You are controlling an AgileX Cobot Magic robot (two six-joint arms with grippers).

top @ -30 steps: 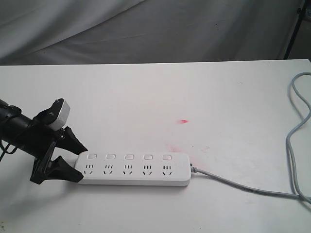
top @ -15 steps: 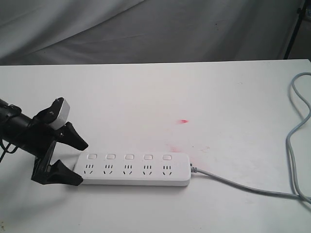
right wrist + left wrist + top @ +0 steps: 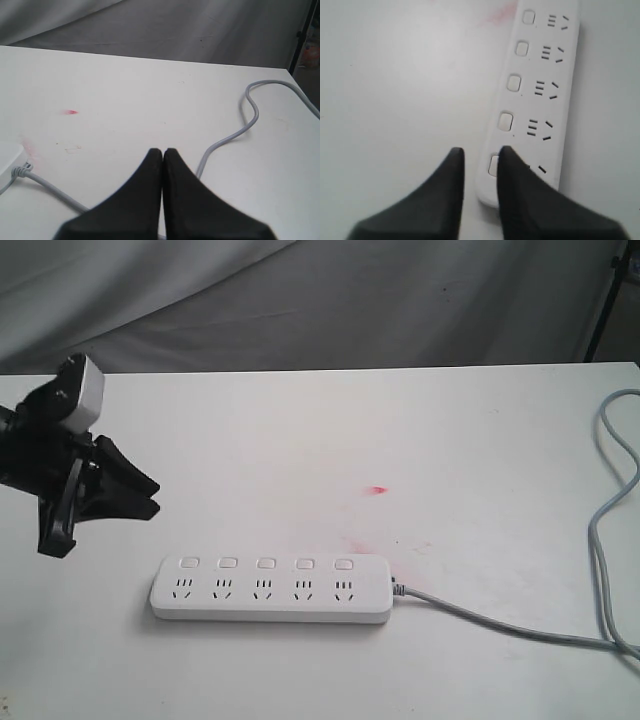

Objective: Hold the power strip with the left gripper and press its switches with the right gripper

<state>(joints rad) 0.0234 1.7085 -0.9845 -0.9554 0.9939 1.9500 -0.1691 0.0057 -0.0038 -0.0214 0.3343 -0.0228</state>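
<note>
The white power strip lies flat on the table, its five switches in a row along the far edge and its grey cable trailing right. My left gripper hangs up and to the left of the strip's left end, clear of it. In the left wrist view its fingertips stand a narrow gap apart with nothing between them, and the strip and switches lie beyond. My right gripper is shut and empty over the cable; the exterior view does not show it.
The grey cable loops along the table's right side. Small red marks stain the tabletop behind the strip. A grey cloth hangs behind the table's far edge. A dark stand leg is at the back right.
My left gripper has lifted and drawn back up and left from the strip's left end, which sat between its wide-open fingers; the fingers are now closer together. The strip has not moved.
</note>
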